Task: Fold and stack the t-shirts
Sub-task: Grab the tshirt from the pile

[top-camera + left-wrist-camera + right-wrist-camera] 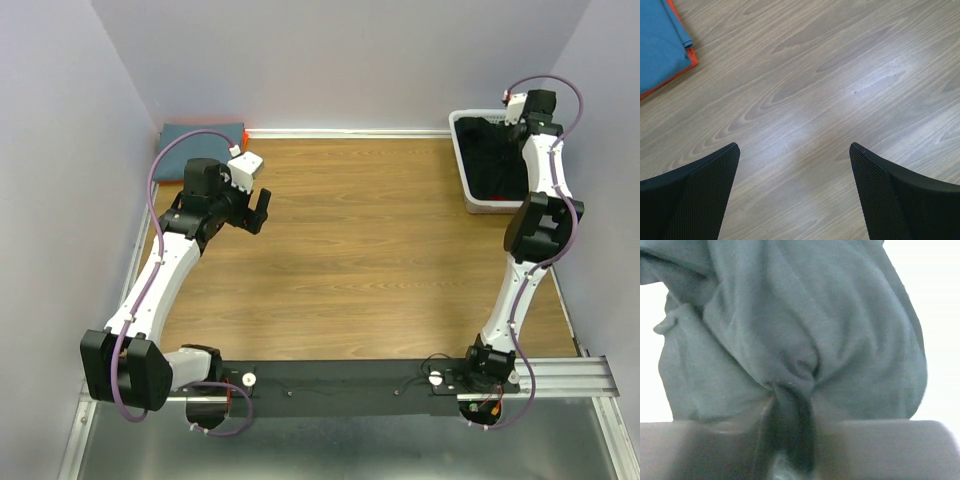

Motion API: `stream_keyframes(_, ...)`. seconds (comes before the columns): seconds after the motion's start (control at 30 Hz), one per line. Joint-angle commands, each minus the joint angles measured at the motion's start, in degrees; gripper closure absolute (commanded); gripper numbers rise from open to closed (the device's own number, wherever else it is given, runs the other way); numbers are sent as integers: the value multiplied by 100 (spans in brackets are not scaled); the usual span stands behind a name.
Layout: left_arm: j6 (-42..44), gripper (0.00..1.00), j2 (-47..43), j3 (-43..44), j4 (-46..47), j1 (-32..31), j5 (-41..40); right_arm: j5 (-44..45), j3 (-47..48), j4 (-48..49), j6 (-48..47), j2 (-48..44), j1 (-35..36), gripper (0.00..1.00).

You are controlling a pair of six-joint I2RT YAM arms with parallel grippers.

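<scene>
At the far right of the bench [380, 230], the right gripper [789, 407] is located inside a white bin [460, 165], where the unfolded garments [492, 165] are heaped. In the right wrist view its jaws are seen drawn nearly together on a pinch of a grey t-shirt [805, 315], and the fabric is gathered into radiating creases at the point of hold. Whether the shirt is raised clear of the heap cannot be told.

The left gripper [794, 147] is held wide apart and empty above bare wood at the far left. It is near a folded stack [200, 135] in the far left corner, where a blue shirt [660, 45] is laid over an orange one [694, 61].

The cloth is judged to be light, limp and not fragile. No shape is likely to be kept once it is lifted, so a hanging bunch is to be expected from a single mid-body pinch. Hold is better taken at a shoulder seam or hem corner, with the matching corner given to the left gripper, so that the shirt can be spread flat. Slip is thought unlikely against the textured pads [705, 195], though a thin layer may be pulled free if it is snagged in the heap.
</scene>
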Motion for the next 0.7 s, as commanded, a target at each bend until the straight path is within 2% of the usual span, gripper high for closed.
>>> stream_keyframes(0.0,46,2,-8,64,-2,18,7,484,200,-62,-83,-76,13,81)
stream_keyframes(0.03,38,2,1,64,6,26,16,519,165,-62,-31,-268,13,95)
stream_keyframes(0.07,47,2,-8,64,15,18,16,528,165,-71,31,-383,13,99)
stream_keyframes(0.2,20,2,-34,38,33,18,60,405,243,-62,347,-1165,13,99)
stream_keyframes(0.27,12,2,-52,12,68,18,113,449,594,-36,462,-1437,13,99)
stream_keyframes(0.5,-15,2,-105,-23,129,18,139,800,1534,833,620,-1685,13,99)
stream_keyframes(0.6,-23,2,-192,-85,173,18,113,871,1772,1185,629,-1667,13,97)
stream_keyframes(0.67,-24,2,-210,-129,200,18,121,844,1860,1458,585,-1641,13,99)
